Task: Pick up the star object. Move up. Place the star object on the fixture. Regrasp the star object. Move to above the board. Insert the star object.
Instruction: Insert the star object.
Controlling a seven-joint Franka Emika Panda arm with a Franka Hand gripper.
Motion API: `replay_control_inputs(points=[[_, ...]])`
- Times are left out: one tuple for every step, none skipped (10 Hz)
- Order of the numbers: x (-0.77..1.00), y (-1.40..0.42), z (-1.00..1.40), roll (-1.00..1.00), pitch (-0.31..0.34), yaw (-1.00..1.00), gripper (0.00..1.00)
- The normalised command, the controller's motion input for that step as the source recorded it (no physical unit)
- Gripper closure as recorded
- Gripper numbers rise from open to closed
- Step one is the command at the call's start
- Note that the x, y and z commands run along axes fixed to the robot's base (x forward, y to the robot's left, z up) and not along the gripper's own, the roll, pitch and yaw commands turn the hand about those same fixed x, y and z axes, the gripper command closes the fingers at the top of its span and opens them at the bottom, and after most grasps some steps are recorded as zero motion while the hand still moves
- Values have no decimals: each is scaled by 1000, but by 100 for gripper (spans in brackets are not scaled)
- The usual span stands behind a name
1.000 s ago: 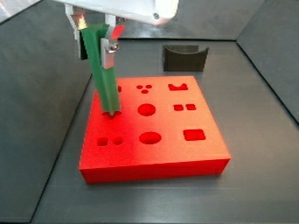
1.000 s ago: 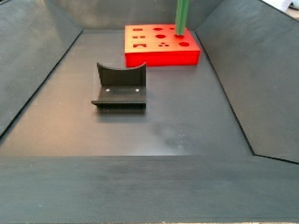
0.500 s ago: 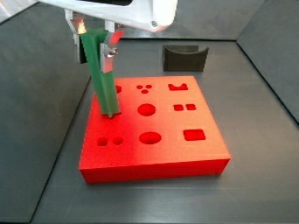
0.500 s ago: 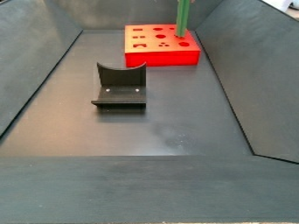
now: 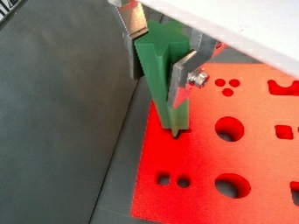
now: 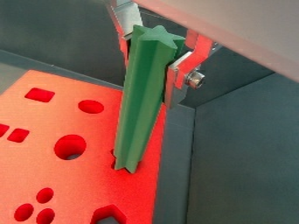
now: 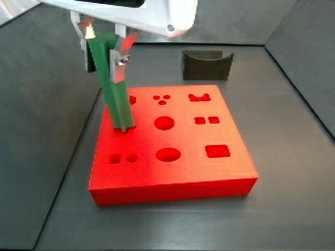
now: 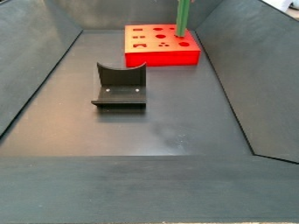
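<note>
The bright green star object (image 7: 116,88) stands nearly upright, its lower end in the star hole at the left edge of the red board (image 7: 183,167). My gripper (image 7: 108,54) is shut on its upper part, a silver finger on each side. Both wrist views show the star object (image 5: 163,74) (image 6: 140,96) between the fingers (image 5: 183,80) (image 6: 177,77), its tip entering the board (image 5: 257,157) (image 6: 47,122). In a side view only the star object's shaft (image 8: 183,16) shows above the board (image 8: 163,54); the gripper is out of frame there.
The dark fixture (image 7: 205,65) stands behind the board by the back wall, and shows in a side view (image 8: 119,86) on the grey floor. Dark bin walls enclose the floor on all sides. The board's other holes are unfilled.
The star object's top has shifted slightly with the gripper and leans a bit more. Its lower end stays in the star hole.
</note>
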Motion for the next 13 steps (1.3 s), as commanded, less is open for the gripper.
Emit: replay_control_inputs(points=[[0, -14, -34, 0, 0, -31, 100], [0, 0, -134, -40, -26, -34, 100], [0, -9, -97, -20, -6, -20, 100], [0, 0, -43, -16, 0, -20, 100], [0, 0, -57, -21, 0, -14, 100], [11, 0, 0, -44, 0, -89, 100], [20, 0, -20, -36, 0, -146, 100], [6, 6, -37, -29, 0, -171, 100], [80, 66, -51, -29, 0, -180, 100], [111, 83, -66, -26, 0, -194, 100], [120, 103, -77, -14, 0, -157, 100], [120, 94, -71, -13, 0, -129, 100], [120, 97, -86, 0, 3, -80, 100]])
